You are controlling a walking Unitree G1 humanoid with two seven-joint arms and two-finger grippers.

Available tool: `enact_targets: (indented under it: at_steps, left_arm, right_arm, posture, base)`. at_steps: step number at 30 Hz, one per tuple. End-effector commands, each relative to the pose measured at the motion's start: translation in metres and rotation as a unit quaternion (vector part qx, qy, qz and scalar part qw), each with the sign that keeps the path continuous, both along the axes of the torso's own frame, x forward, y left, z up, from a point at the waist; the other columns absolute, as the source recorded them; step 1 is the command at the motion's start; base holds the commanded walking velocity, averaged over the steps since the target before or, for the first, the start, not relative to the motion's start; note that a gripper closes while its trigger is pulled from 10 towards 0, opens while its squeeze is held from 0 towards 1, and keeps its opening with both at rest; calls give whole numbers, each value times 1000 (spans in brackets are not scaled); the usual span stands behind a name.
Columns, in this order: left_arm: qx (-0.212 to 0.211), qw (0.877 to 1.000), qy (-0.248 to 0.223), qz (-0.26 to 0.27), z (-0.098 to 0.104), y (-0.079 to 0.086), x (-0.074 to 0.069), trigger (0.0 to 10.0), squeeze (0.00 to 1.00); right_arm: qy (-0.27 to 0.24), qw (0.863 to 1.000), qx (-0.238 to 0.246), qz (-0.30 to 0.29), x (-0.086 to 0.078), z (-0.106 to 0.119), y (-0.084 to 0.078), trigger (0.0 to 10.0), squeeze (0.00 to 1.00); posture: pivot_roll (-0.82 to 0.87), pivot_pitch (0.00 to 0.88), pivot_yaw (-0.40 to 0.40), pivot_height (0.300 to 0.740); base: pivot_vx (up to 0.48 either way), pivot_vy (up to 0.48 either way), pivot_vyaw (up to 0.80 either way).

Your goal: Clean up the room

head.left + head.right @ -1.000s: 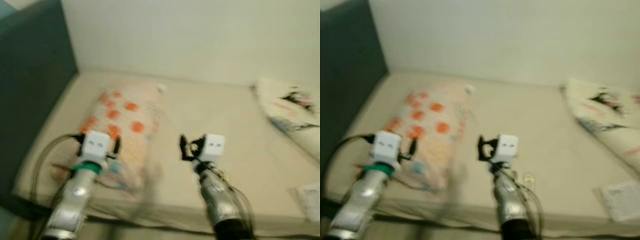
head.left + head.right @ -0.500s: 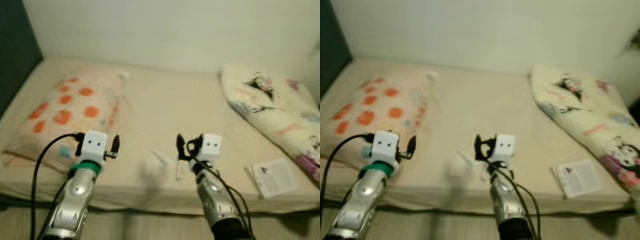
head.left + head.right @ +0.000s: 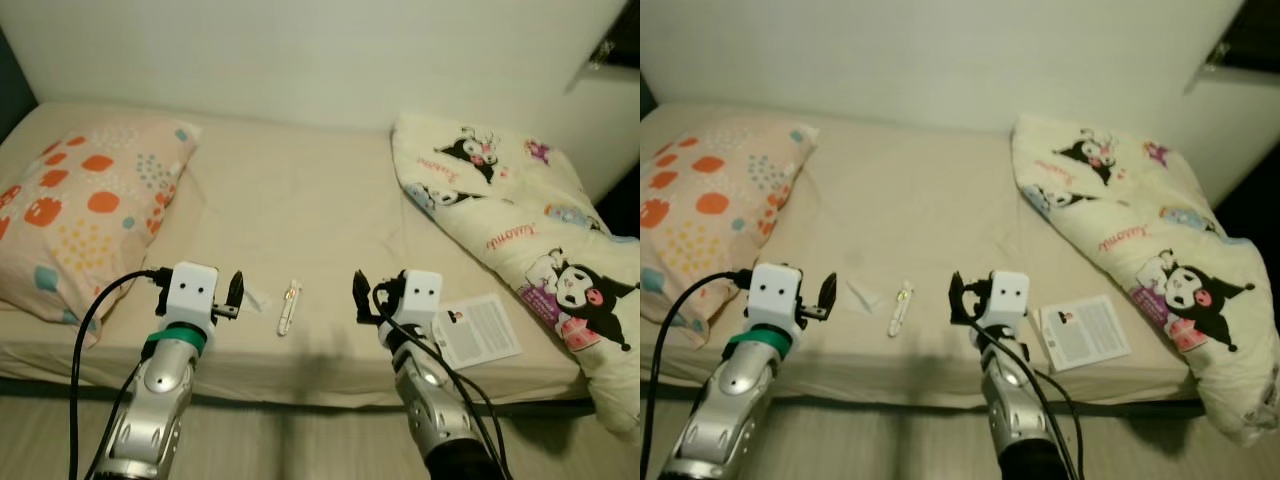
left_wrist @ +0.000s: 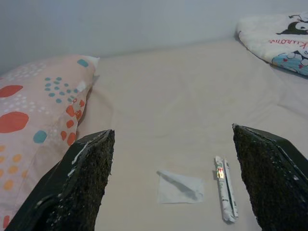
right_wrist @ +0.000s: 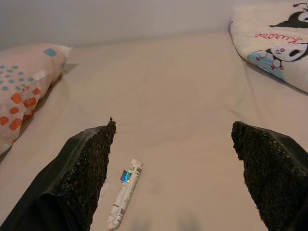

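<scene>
This was a home bedroom: a beige-sheeted bed [image 3: 300, 200] held an orange-spotted pillow [image 3: 80, 215] and a cartoon-print cream blanket [image 3: 510, 220].

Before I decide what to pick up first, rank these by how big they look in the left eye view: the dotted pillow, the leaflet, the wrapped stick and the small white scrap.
1. Dotted pillow
2. Leaflet
3. Wrapped stick
4. Small white scrap, close to the stick in size and partly behind the left end effector, so that order is unsure.
</scene>
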State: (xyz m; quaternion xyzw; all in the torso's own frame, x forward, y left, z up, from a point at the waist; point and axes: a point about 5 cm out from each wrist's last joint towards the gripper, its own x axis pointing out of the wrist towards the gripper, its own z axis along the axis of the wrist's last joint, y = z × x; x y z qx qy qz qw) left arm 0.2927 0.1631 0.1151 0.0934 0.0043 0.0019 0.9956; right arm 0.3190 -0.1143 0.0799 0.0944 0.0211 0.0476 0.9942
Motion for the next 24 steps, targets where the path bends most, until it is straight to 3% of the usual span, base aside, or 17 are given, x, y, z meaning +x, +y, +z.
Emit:
enact_targets:
  at_steps: [1, 4, 19, 24]
  left_arm:
    - [-4, 1000, 10, 5, -5, 2, -2, 10000, 0]
    - [-2, 1000, 11, 4, -5, 2, -2, 10000, 0]
    - [15, 1000, 15, -2, -8, 1, 0, 10000, 0]
    - [19, 1000, 11, -4, -8, 2, 0, 10000, 0]
  right_arm:
    - [9, 1000, 1, 2, -3, -4, 2, 10000, 0]
    - [10, 1000, 1, 1, -3, -5, 1, 10000, 0]
    - [11, 1000, -2, 4, -4, -5, 2, 10000, 0]
    - [8, 1000, -3, 9, -3, -5, 3, 10000, 0]
  posture:
    - [153, 34, -38, 730]
    - [152, 34, -38, 730]
    - [148, 32, -38, 730]
    - [148, 26, -38, 730]
  base:
    - [0, 480, 0]
    - [0, 480, 0]
    - [0, 0, 0]
    - [405, 0, 0]
